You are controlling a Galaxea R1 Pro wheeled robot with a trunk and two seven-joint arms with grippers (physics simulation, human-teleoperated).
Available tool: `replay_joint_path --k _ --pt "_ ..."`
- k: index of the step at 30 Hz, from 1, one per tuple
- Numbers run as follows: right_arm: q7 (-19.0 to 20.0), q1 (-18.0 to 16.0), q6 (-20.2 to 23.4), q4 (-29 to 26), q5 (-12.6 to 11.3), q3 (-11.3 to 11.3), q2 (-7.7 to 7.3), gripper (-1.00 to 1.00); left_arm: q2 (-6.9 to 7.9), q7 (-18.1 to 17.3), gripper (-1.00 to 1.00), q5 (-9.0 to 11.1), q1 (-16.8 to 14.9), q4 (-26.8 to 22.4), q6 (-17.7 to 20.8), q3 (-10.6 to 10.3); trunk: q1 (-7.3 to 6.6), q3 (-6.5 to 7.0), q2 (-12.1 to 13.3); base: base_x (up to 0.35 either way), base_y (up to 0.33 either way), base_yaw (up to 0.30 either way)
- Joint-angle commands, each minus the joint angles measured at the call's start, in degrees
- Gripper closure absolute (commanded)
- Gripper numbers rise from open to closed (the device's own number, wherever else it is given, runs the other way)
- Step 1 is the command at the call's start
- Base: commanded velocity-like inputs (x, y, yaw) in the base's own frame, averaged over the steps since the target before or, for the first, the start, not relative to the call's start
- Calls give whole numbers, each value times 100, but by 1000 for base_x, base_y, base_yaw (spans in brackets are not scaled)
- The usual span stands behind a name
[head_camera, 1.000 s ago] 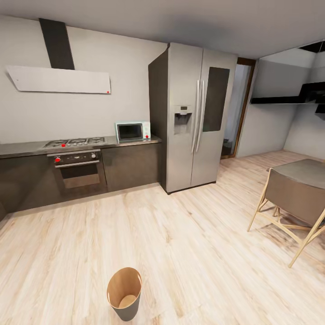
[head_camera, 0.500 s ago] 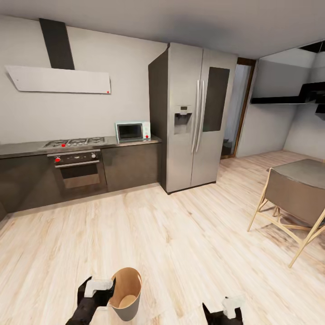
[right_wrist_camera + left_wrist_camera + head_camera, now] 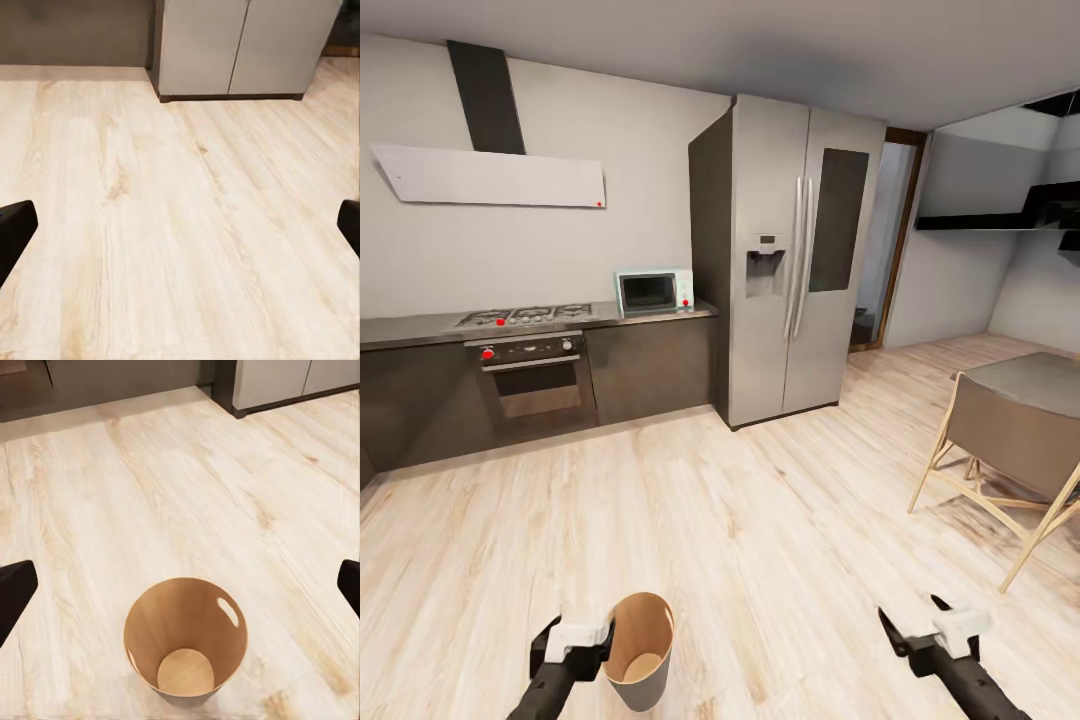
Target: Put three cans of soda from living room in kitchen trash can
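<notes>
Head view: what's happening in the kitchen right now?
The robot stands in the kitchen over the tash can, which sits on the wood floor and looks empty inside. The left gripper hovers beside the bin's rim; the right gripper is out to the side over bare floor. Both are open and hold nothing, and no soda can is in sight. Fridge and oven line the far wall.

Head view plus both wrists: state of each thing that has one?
Dark grey round bin with tan wood-like inside: upright, lidless, empty.
Left gripper: open, empty, beside the bin.
Right gripper: open, empty.
Tall steel two-door fridge: shut.
Built-in oven: shut.
Small microwave: shut.
</notes>
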Motion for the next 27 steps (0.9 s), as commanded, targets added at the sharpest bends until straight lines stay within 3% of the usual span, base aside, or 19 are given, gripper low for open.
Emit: replay_joint_path --k 1,4,6,8,12,27 --pt "339 55 -94 13 -3 -284 3 -100 2 -1 -100 7 1 113 -8 -4 0 0 0 0 0 0" --pt "796 102 -180 108 -5 -726 9 -100 1 -3 -100 10 2 236 -53 2 0 0 0 0 0 0" --pt "1160 126 -234 330 -2 -1202 21 -100 2 -3 -100 9 3 403 -254 10 0 0 0 0 0 0" --pt "1310 133 -257 549 0 -1413 21 -100 6 -4 -100 2 2 563 -427 14 0 0 0 0 0 0" --pt "1363 121 -269 854 18 -1516 41 -100 3 1 -100 4 -4 1051 -554 16 0 0 0 0 0 0" --pt "1370 109 -275 995 24 -1533 80 -100 0 2 -100 0 -21 1810 -597 -8 0 0 0 0 25 0"
